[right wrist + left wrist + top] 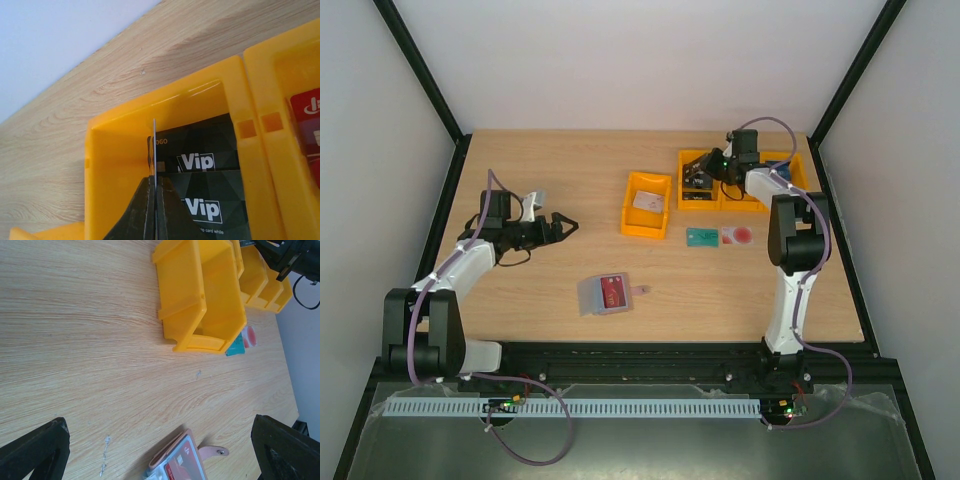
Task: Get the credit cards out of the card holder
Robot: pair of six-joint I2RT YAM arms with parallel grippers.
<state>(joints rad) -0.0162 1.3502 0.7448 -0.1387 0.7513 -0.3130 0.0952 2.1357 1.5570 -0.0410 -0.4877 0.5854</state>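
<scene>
Card holder [172, 451] lies flat on the table [520, 300] toward the near edge, between the 2 arms. At the far right, a row of orange bins [760, 203] sits under the right arm, with 1 separate orange bin [632, 205] to its left.

The left gripper [566, 227] hangs spread to its widest, holding nothing, left of the single bin and beyond the holder. The right gripper [154, 181] is clamped tight on a thin card [154, 145], held on edge above a bin compartment with 2 black Vip cards [205, 200] in it. A red card [613, 291] shows in the holder, with a clear plastic sleeve flap at its left side.

This looks like the drop-off step: 1 card goes into a bin while the holder has at least 1 more. Next the right jaws need to part. Then an arm must go to the holder, likely with the other pinning it while the red card slides out.

Hard to tell:
- the held card's face and colour, since it is seen edge-on;
- the holder's near part, cut off in the left wrist view, where only its tab [212, 452] is sharp.
</scene>
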